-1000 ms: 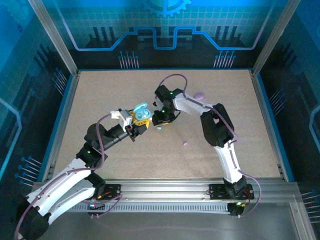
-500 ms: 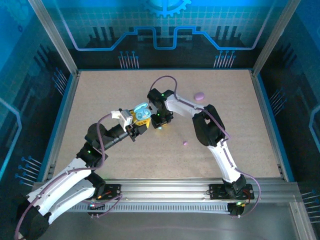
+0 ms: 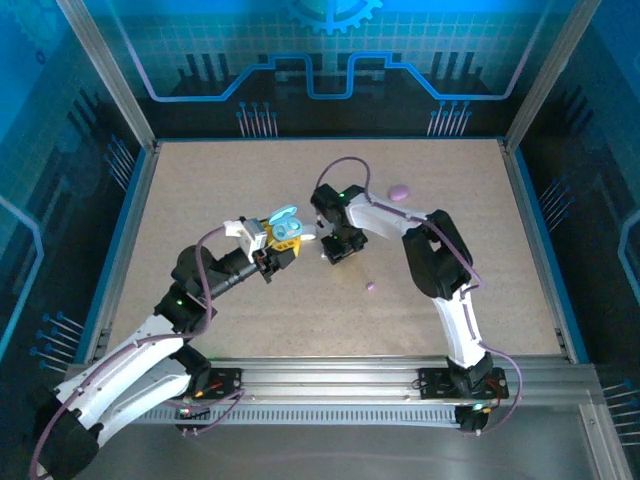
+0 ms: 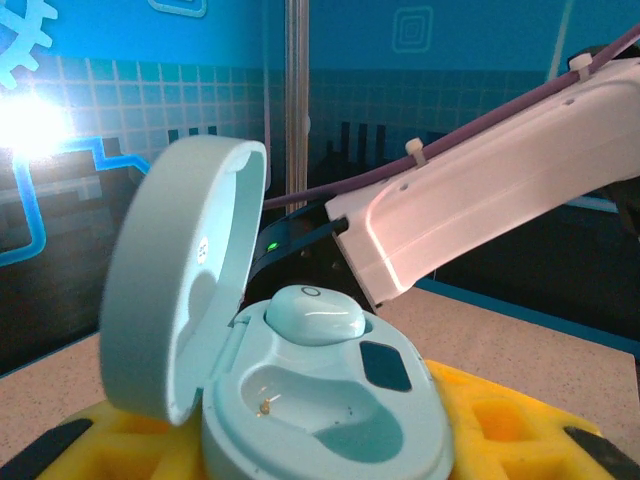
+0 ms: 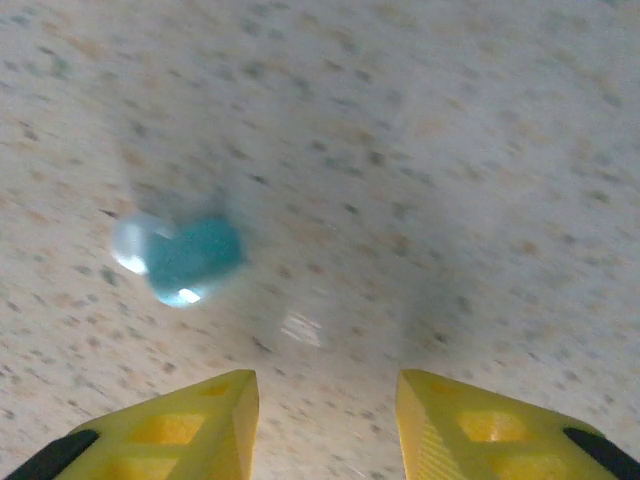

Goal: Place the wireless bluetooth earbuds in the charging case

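Teal case (image 4: 330, 420), open, clamped in left end effector (image 3: 283, 240); right end effector (image 5: 325, 400) parted, empty, near bud (image 5: 190, 258) on counter (image 5: 450, 150).

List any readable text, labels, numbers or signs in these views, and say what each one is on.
No readable words or numbers anywhere.
Charging case, inside its lid: tiny specks of print, too small to read.
Earbud seated in the case: a small ring mark, no letters.
Back wall: gear graphic and nested-square symbol, graphics only.
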Tool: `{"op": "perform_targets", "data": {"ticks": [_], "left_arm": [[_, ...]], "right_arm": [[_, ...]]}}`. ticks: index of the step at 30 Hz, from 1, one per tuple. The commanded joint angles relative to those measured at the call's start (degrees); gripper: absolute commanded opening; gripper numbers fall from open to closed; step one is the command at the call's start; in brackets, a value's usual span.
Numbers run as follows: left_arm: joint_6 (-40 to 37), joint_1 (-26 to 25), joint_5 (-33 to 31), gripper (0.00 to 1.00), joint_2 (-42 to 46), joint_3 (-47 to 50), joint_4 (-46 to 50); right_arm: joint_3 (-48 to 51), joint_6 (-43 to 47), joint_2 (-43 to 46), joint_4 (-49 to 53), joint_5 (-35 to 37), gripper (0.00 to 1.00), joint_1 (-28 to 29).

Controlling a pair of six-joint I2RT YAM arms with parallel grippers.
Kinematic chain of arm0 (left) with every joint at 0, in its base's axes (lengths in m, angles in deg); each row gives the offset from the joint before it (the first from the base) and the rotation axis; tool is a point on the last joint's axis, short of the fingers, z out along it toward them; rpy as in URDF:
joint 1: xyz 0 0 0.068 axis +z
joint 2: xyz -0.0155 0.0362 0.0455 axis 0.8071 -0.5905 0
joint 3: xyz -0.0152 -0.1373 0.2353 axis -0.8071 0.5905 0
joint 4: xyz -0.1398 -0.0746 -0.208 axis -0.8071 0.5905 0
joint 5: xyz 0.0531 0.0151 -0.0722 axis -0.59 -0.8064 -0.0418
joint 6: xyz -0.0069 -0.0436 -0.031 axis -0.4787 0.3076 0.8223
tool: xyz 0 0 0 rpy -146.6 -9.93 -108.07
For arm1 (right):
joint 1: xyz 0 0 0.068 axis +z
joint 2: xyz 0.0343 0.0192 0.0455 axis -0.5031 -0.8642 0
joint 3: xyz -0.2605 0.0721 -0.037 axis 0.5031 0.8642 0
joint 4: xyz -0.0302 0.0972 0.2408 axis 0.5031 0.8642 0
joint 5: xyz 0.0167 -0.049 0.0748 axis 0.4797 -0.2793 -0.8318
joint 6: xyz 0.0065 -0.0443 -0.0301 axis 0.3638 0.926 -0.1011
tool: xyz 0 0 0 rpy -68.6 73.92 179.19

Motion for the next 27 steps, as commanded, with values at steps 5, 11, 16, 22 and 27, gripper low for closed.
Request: {"op": "perform_targets", "data": {"ticks": [5, 11, 16, 22, 27], "left_arm": [[0.15, -0.39, -0.07, 0.33, -0.36, -1.31, -1.58], [0.22, -0.37, 0.04, 0.33, -0.48, -1.30, -1.80], [-0.04, -0.39, 0.00, 0.33, -0.11, -1.22, -1.54], [-0.23, -0.39, -0.13, 0.33, -0.14, -0.95, -1.68], [-0.33, -0.33, -0.22, 0.33, -0.17, -0.95, -1.80]], "right_arm": [[5.56, -6.18, 6.32, -8.50, -14.91, 0.44, -5.13], [5.22, -15.39, 2.95, -14.08, -23.59, 0.44, -5.09], [5.63, -20.18, 1.53, -15.63, -23.02, 0.44, -4.91], [5.24, -20.78, -0.32, -15.71, -24.21, 0.43, -4.40], [4.01, -20.95, -1.63, -15.23, -24.01, 0.42, -4.15]]}}
